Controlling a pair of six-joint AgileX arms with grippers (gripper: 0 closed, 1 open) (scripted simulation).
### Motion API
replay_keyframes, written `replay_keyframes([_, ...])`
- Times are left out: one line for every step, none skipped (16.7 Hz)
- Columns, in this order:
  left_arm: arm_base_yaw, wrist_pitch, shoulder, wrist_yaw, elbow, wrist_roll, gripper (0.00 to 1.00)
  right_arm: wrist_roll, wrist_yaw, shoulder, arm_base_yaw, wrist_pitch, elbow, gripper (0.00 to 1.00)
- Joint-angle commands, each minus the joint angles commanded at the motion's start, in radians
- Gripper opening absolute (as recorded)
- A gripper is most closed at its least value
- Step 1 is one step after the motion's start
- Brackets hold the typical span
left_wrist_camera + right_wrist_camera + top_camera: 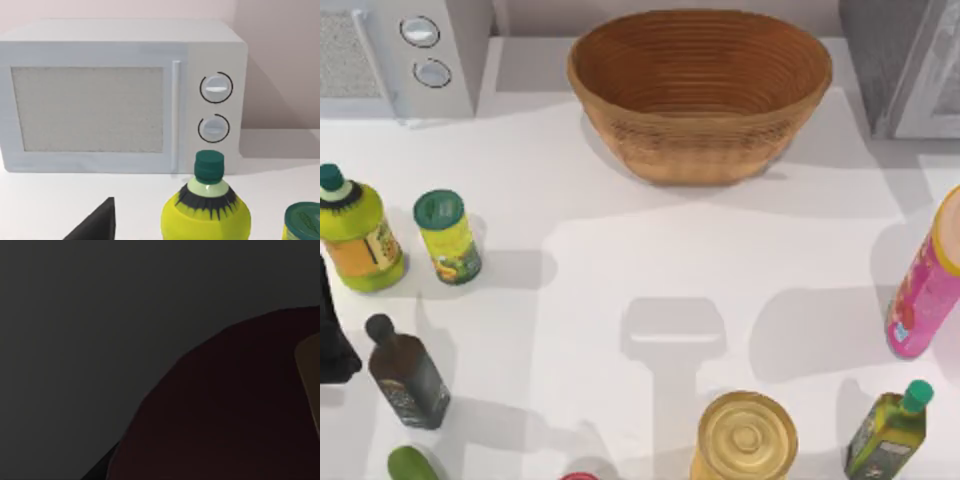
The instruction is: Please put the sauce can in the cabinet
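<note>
A white counter [620, 260] carries everything. At its near edge a sliver of the sauce can [579, 476] peeks beside the gold-topped can [745, 437]. The left tool [334, 335] sits at the left edge, grip state unreadable. Farther back stand the wicker basket [700, 90] and, far right, the cabinet [910, 65]. The right wrist view is dark.

**Desk:** What stands nearest the left gripper [335, 345]?

**Photographer:** A yellow-green bottle [206, 215] close ahead of it, and a white microwave [120, 95] walling off the table beyond. A green-lidded can [447, 238] sits just beside that bottle, and a dark bottle [408, 372] stands near the gripper's side.

**Desk:** Any open room?

**Photographer:** Past those, bare tabletop [620, 270] runs clear to the woven basket [700, 95]. A green-capped oil bottle and a pink bottle [925, 280] stand farthest from the gripper.
</note>
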Motion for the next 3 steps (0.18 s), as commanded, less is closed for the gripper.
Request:
replay_keyframes([0.0, 0.0, 0.0, 0.0, 0.0, 0.0, 1.0, 0.0, 0.0, 0.0, 0.0, 0.0, 0.0, 1.0])
replay_keyframes([0.0, 0.0, 0.0, 0.0, 0.0, 0.0, 1.0, 0.0, 0.0, 0.0, 0.0, 0.0, 0.0, 1.0])
replay_keyframes([0.0, 0.0, 0.0, 0.0, 0.0, 0.0, 1.0, 0.0, 0.0, 0.0, 0.0, 0.0, 0.0, 1.0])
